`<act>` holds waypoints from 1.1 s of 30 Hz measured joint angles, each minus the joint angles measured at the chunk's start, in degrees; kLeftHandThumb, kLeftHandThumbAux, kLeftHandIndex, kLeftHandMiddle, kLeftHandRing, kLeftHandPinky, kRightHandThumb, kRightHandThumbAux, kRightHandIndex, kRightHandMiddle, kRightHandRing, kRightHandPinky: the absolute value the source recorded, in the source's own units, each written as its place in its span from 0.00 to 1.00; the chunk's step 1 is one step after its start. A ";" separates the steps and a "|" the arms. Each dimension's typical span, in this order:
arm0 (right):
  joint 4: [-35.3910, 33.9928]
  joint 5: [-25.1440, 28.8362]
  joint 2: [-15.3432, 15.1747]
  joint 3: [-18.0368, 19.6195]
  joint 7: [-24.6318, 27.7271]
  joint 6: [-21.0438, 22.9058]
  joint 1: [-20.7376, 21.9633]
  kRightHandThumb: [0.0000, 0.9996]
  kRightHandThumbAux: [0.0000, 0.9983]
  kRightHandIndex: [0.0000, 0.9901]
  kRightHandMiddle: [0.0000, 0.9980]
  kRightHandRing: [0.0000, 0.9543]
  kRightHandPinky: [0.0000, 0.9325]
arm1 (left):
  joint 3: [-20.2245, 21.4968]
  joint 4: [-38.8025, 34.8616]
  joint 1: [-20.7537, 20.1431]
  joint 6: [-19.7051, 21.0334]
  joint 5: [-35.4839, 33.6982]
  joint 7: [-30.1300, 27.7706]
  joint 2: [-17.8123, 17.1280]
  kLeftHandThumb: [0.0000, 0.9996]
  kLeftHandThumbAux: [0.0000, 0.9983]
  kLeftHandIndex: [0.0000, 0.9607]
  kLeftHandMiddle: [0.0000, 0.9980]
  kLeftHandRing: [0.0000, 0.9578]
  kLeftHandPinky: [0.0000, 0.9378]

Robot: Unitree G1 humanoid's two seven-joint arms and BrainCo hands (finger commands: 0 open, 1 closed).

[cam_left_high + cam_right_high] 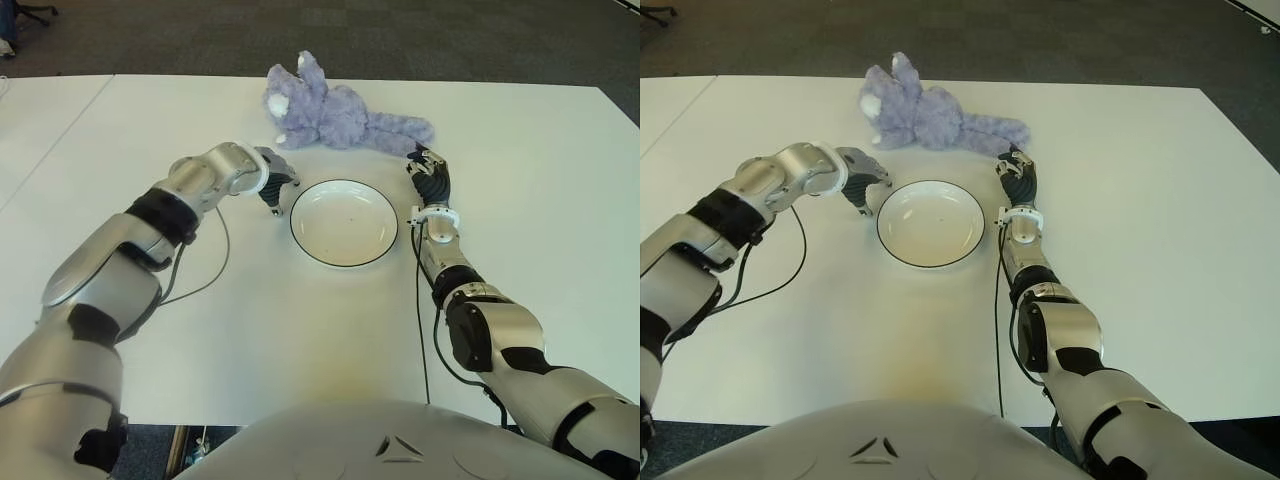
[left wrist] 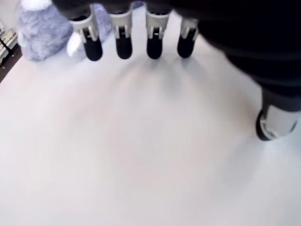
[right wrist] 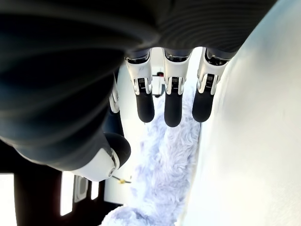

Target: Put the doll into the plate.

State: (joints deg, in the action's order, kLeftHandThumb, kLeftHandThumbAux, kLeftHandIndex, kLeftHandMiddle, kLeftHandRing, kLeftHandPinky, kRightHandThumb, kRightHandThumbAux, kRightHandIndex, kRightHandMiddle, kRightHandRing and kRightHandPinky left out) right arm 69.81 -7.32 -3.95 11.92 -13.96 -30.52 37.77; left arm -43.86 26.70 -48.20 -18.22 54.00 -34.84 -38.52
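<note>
A white plate [image 1: 344, 222] with a thin dark rim sits on the white bench [image 1: 560, 190], and nothing lies in it apart from a few tiny dark specks on its inner surface. No brand, label or writing can be read anywhere in these views.

The doll [image 1: 335, 112], a fluffy lavender plush with white ear patches, lies on its side on the bench beyond the plate, head toward the robot's left and its long limb stretched out toward the right. It is outside the plate, apart from its far rim.

The right hand [image 1: 430, 172] is just to the right of the plate, fingers pointing away from the robot toward the end of the doll's stretched limb. In the right wrist view its fingers [image 3: 173, 107] hang extended over the purple fur with the thumb set apart; they are spread and grasp nothing, and whether the tips touch the fur cannot be told.

The left hand [image 1: 276, 180] is just left of the plate's rim, between it and the doll's head. The left wrist view shows its fingers [image 2: 123, 44] loosely extended above bare bench, holding nothing, with the doll [image 2: 42, 28] farther off.

A thin dark cable [image 1: 205, 275] loops on the bench beside the left forearm
</note>
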 measured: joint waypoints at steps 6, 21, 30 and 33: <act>0.02 0.01 -0.12 0.02 0.03 0.00 -0.08 0.69 0.74 0.40 0.18 0.19 0.22 | 3.22 -11.22 5.77 0.58 -0.49 -3.74 -5.13 0.13 0.41 0.00 0.01 0.00 0.00; -1.30 -8.28 1.04 -8.78 -18.22 -1.85 -0.27 0.67 0.74 0.40 0.17 0.17 0.20 | 11.77 -9.50 7.44 0.60 -1.23 5.72 -6.01 0.17 0.45 0.00 0.02 0.05 0.00; -7.24 -9.39 2.77 -10.69 -24.02 -3.34 0.09 0.68 0.74 0.40 0.19 0.19 0.18 | 11.06 10.32 1.83 2.49 -0.22 14.06 -1.61 0.18 0.50 0.00 0.02 0.04 0.00; -8.08 -9.11 2.44 -10.46 -24.03 -4.99 1.75 0.67 0.74 0.40 0.18 0.17 0.14 | 10.16 17.39 0.21 3.59 0.45 16.93 0.53 0.18 0.51 0.00 0.03 0.04 0.00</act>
State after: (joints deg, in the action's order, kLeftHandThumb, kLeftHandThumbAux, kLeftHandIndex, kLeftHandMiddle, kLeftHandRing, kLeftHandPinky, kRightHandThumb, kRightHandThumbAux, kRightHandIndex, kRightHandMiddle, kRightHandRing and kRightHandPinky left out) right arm 61.73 -16.43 -1.52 1.46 -37.98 -35.51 39.52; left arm -33.70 44.09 -47.99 -14.63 54.45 -17.90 -37.99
